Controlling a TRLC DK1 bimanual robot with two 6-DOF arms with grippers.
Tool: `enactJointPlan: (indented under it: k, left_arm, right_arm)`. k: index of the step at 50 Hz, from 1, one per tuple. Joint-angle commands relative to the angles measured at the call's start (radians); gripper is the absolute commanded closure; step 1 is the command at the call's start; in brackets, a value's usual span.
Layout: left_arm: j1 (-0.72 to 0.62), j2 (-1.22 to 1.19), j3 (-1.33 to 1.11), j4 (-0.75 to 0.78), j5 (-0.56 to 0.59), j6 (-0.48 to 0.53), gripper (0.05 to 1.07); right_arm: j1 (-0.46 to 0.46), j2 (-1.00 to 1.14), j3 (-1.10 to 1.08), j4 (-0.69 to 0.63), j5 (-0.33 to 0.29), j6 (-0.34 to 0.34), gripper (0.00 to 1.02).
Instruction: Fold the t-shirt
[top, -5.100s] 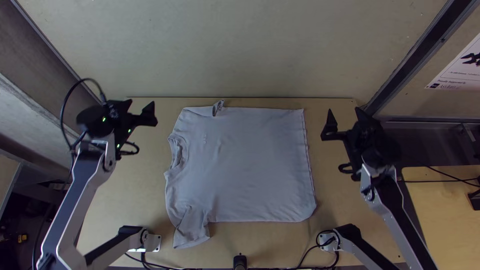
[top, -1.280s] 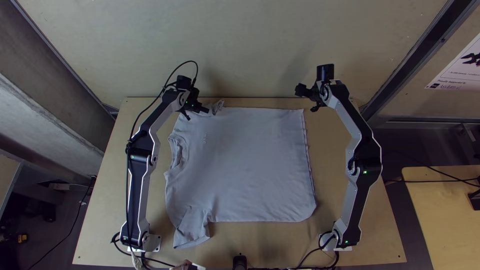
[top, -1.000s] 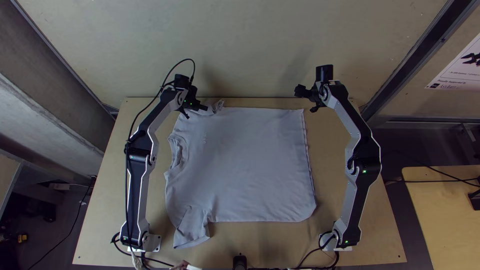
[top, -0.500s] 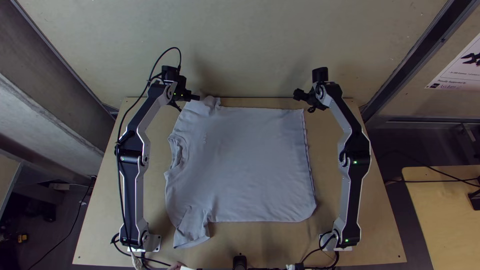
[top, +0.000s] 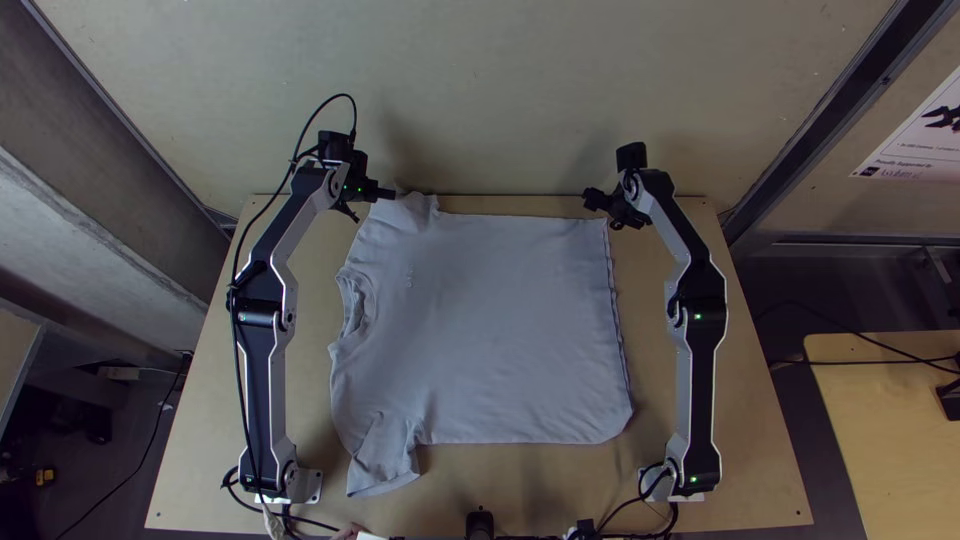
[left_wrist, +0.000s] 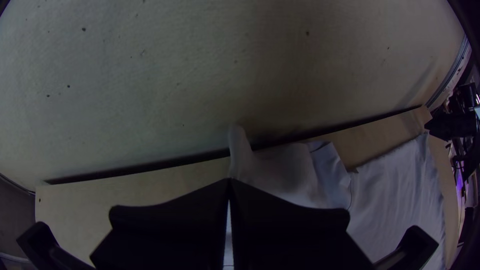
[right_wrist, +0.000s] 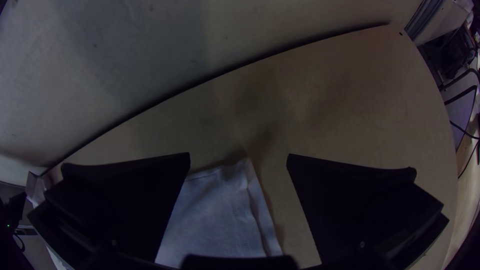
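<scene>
The t-shirt (top: 490, 330) lies spread on the wooden desk (top: 560, 490), its long axis running crosswise, roughly parallel to a line between the two grippers. Its collar (top: 357, 303) faces the left arm's side, nearer the arms' bases than the left gripper (top: 374, 200) is; its hem (top: 617, 330) faces the right arm's side and runs from beside the right gripper (top: 603, 212) back toward that arm's base. One long side of the body stretches between the grippers, and the rest of the cloth lies on the base side of them.

The left gripper is pressed together on the far sleeve (top: 405, 212), pinching its cloth; in the left wrist view a peak of the sleeve stands up just past the fingertips, and a pale strip of cloth shows between the fingers. The sleeve is drawn up and rumpled beside this gripper. The other sleeve (top: 385, 458) lies on the desk, well apart from the left gripper, pointing toward the arms' bases, with a few creases where it joins the body.

The right gripper is spread wide over the far hem corner (right_wrist: 240, 175). In the right wrist view this corner shows in the gap between the two fingers, unpinched, pointing outward past the gripper, with two cloth edges slightly offset along the hem.
</scene>
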Motion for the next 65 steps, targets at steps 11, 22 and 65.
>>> enactJointPlan:
  k: [11,22,65]
  left_arm:
    - [0.006,-0.044,0.023,0.009,0.008,-0.01,1.05]
    - [0.005,-0.039,0.023,0.006,0.008,-0.013,1.05]
    - [0.092,-0.119,-0.069,-0.074,0.076,-0.09,1.05]
  right_arm:
    - [0.023,0.062,0.042,-0.042,-0.017,0.025,0.19]
    - [0.026,0.087,0.053,-0.051,-0.029,0.025,0.68]
    - [0.026,-0.019,0.062,0.01,-0.014,-0.069,1.0]
